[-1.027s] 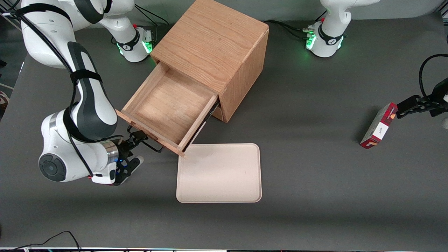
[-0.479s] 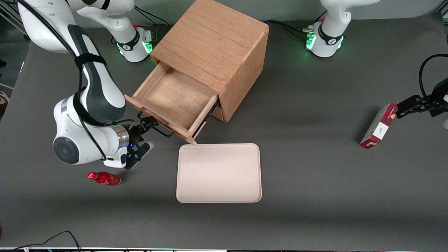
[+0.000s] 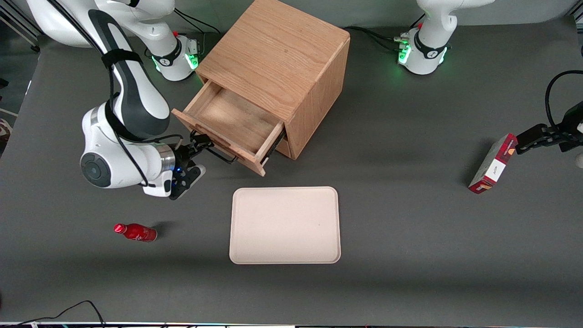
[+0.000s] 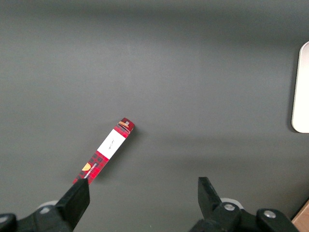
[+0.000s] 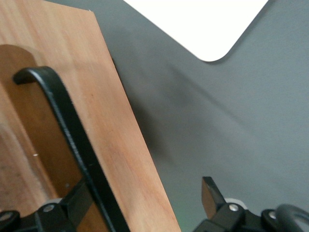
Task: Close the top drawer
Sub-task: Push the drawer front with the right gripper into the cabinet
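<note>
**Top drawer partly out, tool at its handle**

The light oak top drawer, a shallow box with a thin black wire handle, is standing partly pulled out of the oak wooden cabinet, its bare wooden floor showing. The drawer front is facing the working arm's end of the dark grey table and sitting nearer the front camera than the cabinet body.

The right arm's black two-finger tool is sitting right at the drawer front, by the end of the handle. In the right wrist view the tool is spread open: one finger is lying against the black handle bar on the drawer front, while the other finger is hanging over bare table just beside the drawer's edge. Nothing is clamped between them.

A cream rectangular tray is lying on the table nearer the front camera than the cabinet, apart from the drawer. A small red bottle is lying on its side nearer the front camera than the tool. A red and white box is sitting well apart from the cabinet, toward the parked arm's end of the table.
</note>
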Available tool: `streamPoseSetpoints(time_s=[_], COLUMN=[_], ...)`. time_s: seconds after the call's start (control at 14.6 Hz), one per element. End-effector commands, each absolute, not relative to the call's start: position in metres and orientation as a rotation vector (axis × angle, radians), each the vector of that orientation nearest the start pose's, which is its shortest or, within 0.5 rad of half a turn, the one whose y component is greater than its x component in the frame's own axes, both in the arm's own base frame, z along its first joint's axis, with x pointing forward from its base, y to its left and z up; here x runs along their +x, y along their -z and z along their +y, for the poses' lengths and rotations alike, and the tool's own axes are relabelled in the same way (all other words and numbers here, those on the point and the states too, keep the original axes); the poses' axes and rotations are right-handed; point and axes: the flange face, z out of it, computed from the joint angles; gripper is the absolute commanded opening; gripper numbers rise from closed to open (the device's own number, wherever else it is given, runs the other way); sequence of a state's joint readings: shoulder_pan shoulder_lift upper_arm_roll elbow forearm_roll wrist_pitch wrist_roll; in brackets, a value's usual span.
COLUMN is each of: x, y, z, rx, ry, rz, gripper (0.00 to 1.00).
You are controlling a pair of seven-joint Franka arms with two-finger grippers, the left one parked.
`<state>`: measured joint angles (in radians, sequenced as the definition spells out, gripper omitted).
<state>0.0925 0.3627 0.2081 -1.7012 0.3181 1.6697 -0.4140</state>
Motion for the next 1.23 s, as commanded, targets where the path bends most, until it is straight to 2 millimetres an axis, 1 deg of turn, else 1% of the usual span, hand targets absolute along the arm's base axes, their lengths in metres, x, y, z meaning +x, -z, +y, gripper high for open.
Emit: streamPoseSetpoints(time_s=[0.0,0.07,0.14,0.41,0.75,0.89,1.03,1.16], x=[0.554,0.551,0.544,0.526,0.504,0.496,0.481,0.475], y=[-0.371,-0.373,-0.379,-0.386,-0.390,-0.385,-0.383,-0.381], z=[0.204,0.205,0.218,0.233,0.233,0.233,0.241,0.246], rx=[-2.560,-2.570,-2.573,-2.564,-2.539,-2.533,-2.520,-2.525], ry=[-0.501,-0.511,-0.516,-0.533,-0.531,-0.531,-0.520,-0.526], rz=[-0.747,-0.704,-0.709,-0.670,-0.630,-0.610,-0.597,-0.594], gripper=[1.00,1.00,1.00,1.00,1.00,1.00,1.00,1.00])
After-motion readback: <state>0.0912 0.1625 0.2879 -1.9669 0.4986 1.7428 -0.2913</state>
